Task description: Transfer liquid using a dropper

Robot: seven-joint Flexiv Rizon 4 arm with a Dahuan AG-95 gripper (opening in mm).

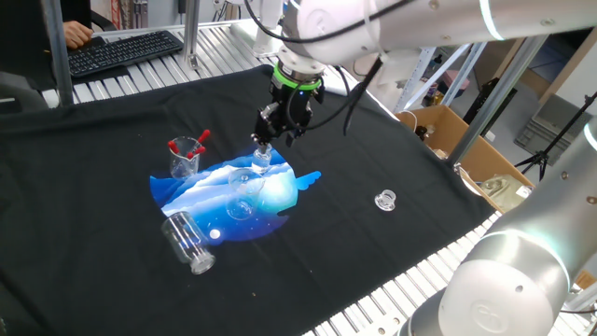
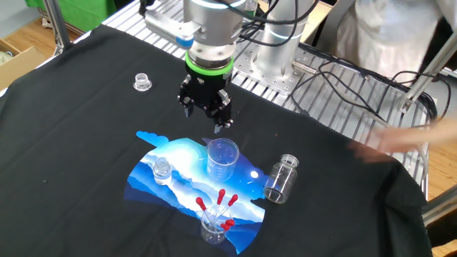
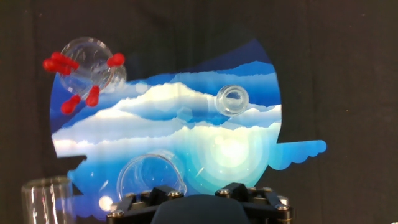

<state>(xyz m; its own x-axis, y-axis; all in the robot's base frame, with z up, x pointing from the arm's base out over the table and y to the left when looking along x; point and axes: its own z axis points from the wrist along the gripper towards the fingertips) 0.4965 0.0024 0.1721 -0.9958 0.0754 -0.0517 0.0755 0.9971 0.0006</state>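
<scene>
Inside a small glass [image 2: 214, 227], red-bulbed clear droppers [image 2: 222, 202]; hand [image 2: 205, 114] empty, fingers apart.

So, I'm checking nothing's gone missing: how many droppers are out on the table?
5 droppers, all standing together in one small beaker at the edge of the blue mat, red bulbs fanned outward.

A black cloth [image 2: 86, 143] covers the table, and a blue-and-white mat [image 2: 182, 171] printed with clouds lies flat on it. Directly on the cloth, a clear glass jar [image 2: 280, 180] lies on its side, touching the mat's edge, and a small clear glass lid [image 2: 143, 82] sits well apart from the mat.
</scene>
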